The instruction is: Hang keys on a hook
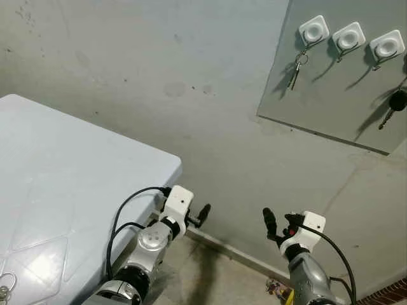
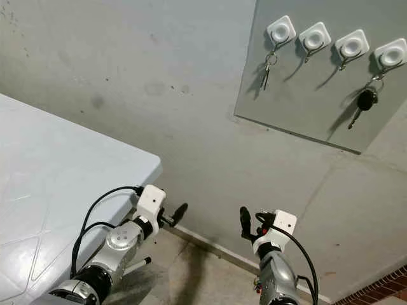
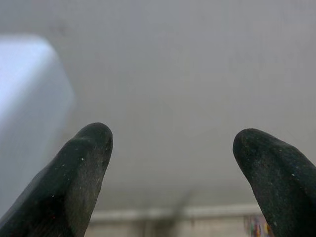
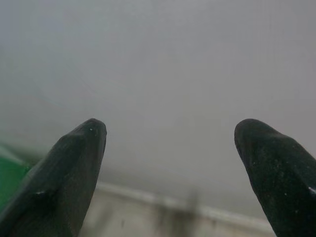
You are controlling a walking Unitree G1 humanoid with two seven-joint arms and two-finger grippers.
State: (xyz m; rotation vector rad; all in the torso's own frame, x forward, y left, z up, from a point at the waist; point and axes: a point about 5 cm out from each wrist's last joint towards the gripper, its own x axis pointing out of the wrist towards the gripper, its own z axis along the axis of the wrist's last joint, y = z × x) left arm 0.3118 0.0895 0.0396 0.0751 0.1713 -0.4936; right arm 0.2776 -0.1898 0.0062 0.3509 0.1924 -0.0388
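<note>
A grey panel (image 2: 305,95) on the wall at the upper right carries a row of white square hooks (image 2: 314,38). A small silver key set (image 2: 267,71) hangs from the leftmost hook (image 2: 281,30). A black car key (image 2: 362,101) hangs from the rightmost hook (image 2: 390,55). A loose key ring (image 1: 5,284) lies at the near left edge of the table. My left gripper (image 1: 202,216) is held low beside the table's corner, open and empty, as the left wrist view (image 3: 173,143) confirms. My right gripper (image 1: 278,225) stands open and empty well below the panel, its fingertips (image 4: 89,133) facing bare wall.
A pale blue-white table (image 1: 76,178) takes up the left side, its corner close to my left arm. The concrete wall meets the floor at a baseboard (image 1: 229,251) just ahead. A small colourful object (image 1: 278,289) lies on the floor near my right arm.
</note>
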